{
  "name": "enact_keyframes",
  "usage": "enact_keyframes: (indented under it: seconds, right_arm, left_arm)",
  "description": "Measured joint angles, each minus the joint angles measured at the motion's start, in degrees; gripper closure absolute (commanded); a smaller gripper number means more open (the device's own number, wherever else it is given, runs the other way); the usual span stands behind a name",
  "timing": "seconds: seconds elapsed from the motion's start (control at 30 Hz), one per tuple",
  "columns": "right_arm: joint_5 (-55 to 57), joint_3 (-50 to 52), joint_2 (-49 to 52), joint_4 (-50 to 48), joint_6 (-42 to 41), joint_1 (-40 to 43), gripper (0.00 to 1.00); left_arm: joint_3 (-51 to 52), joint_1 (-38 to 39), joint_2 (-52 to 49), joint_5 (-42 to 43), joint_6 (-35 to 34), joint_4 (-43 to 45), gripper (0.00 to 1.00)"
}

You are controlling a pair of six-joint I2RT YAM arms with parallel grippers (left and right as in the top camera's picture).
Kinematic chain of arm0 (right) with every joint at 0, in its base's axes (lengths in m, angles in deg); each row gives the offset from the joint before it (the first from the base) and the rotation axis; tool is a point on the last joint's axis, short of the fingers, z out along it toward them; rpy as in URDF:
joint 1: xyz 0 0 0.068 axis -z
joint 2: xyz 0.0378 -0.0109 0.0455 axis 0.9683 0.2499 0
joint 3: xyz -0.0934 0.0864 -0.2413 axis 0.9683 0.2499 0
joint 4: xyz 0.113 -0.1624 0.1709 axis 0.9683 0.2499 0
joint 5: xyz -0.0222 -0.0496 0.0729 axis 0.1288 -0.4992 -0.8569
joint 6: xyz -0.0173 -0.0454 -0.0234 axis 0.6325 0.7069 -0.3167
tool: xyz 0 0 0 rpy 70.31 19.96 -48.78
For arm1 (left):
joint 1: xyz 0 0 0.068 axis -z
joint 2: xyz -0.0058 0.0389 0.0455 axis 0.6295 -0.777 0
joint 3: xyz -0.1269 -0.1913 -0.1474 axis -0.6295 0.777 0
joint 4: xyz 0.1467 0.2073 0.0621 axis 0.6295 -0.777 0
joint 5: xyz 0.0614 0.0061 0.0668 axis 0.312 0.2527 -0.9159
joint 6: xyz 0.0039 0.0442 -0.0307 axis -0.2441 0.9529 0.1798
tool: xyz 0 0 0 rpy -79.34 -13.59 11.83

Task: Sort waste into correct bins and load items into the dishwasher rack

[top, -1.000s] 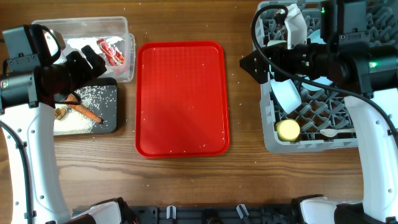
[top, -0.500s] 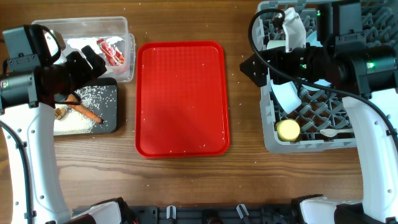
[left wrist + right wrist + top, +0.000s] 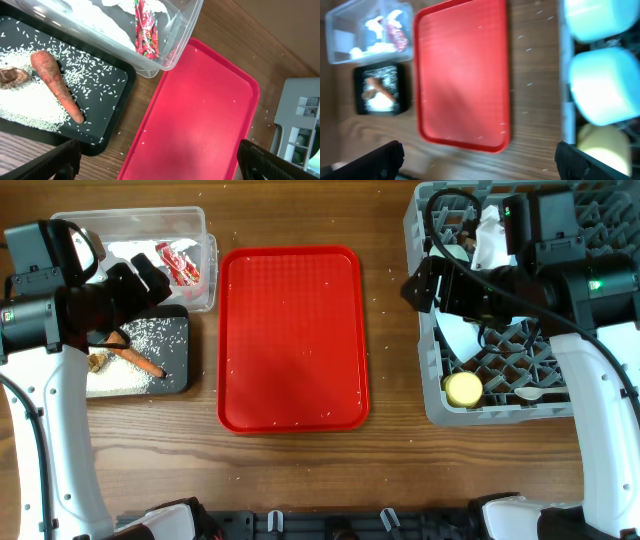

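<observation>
The flat red tray fills the middle of the wooden table, bare apart from a few stray white grains. It lies between my two work areas. In the overhead view my left arm reaches across part of the clear tub and the top edge of the black tray, hiding some of each. My right arm lies across the dishwasher rack and covers many of its pegs.

The left gripper hangs over where the tub meets the black tray, jaws spread wide with nothing between them. The right gripper hovers at the rack's left wall, spread just as wide and empty.

In the tub I see crumpled white tissue and the red wrapper lying close to its wall. On the black tray the orange carrot piece lies slantwise, with the brown lump just beside its thick end. The rice is heaped beside them, with loose grains scattered around.

In the rack the yellow cup sits in the corner nearest the red tray. Two pale blue dishes stand next to it, too blurred for me to tell bowl from plate.
</observation>
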Motion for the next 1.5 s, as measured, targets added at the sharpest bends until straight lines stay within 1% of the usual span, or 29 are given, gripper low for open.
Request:
enact_keyframes:
  seconds: [0.1, 0.2, 0.3, 0.37, 0.43, 0.57, 0.67, 0.73, 0.77, 0.83, 0.97, 1.07, 1.2, 1.33, 1.5]
  right_arm:
    - [5.2, 0.1, 0.0, -1.6, 3.3, 0.0, 0.00]
    - [9.3, 0.3, -1.2, -7.5, 8.0, 0.0, 0.00]
    - [11.7, 0.5, -6.4, -11.5, 11.9, 0.0, 0.00]
    - [12.7, 1.2, -11.9, -14.8, 13.1, 0.0, 0.00]
    - [13.4, 4.0, -17.7, -19.9, 13.8, 0.0, 0.00]
    - [13.8, 18.7, -30.5, -33.5, 14.3, 0.5, 0.00]
    - [14.2, 35.5, -39.6, -45.1, 14.6, 2.4, 0.00]
    - [14.2, 47.2, -46.4, -50.4, 14.7, 4.0, 0.00]
    - [14.2, 52.0, -49.4, -52.7, 14.7, 4.6, 0.00]
    - [14.3, 61.9, -56.0, -60.8, 13.8, 5.9, 0.00]
    - [14.4, 76.5, -65.4, -71.2, 12.3, 7.1, 0.00]
    - [14.4, 85.5, -70.8, -77.3, 11.9, 7.2, 0.00]
    - [14.4, 94.5, -76.5, -84.3, 10.8, 7.2, 0.00]
    - [14.4, 100.1, -81.6, -85.2, 8.7, 7.2, 0.00]
    - [15.1, 101.4, -84.1, -82.2, 7.4, 7.2, 0.00]
  left_arm:
    - [0.0, 0.0, 0.0, 0.0, 0.0, 0.0, 0.00]
    - [0.0, 0.0, 0.0, 0.0, 0.0, 0.0, 0.00]
    - [0.0, 0.0, 0.0, 0.0, 0.0, 0.0, 0.00]
    - [0.0, 0.0, 0.0, 0.0, 0.0, 0.0, 0.00]
    - [0.0, 0.0, 0.0, 0.0, 0.0, 0.0, 0.00]
    - [0.0, 0.0, 0.0, 0.0, 0.0, 0.0, 0.00]
    - [0.0, 0.0, 0.0, 0.0, 0.0, -0.1, 0.00]
    - [0.0, 0.0, 0.0, 0.0, 0.0, -0.1, 0.00]
    - [0.0, 0.0, 0.0, 0.0, 0.0, -0.2, 0.00]
    - [0.0, 0.0, 0.0, 0.0, 0.0, -0.2, 0.00]
    - [0.0, 0.0, 0.0, 0.0, 0.0, -0.2, 0.00]
    - [0.0, 0.0, 0.0, 0.0, 0.0, -0.2, 0.00]
    - [0.0, 0.0, -0.1, 0.0, 0.0, -0.2, 0.00]
    - [0.0, 0.0, -0.1, 0.0, 0.0, -0.2, 0.00]
    - [0.0, 0.0, -0.1, 0.0, 0.0, -0.2, 0.00]
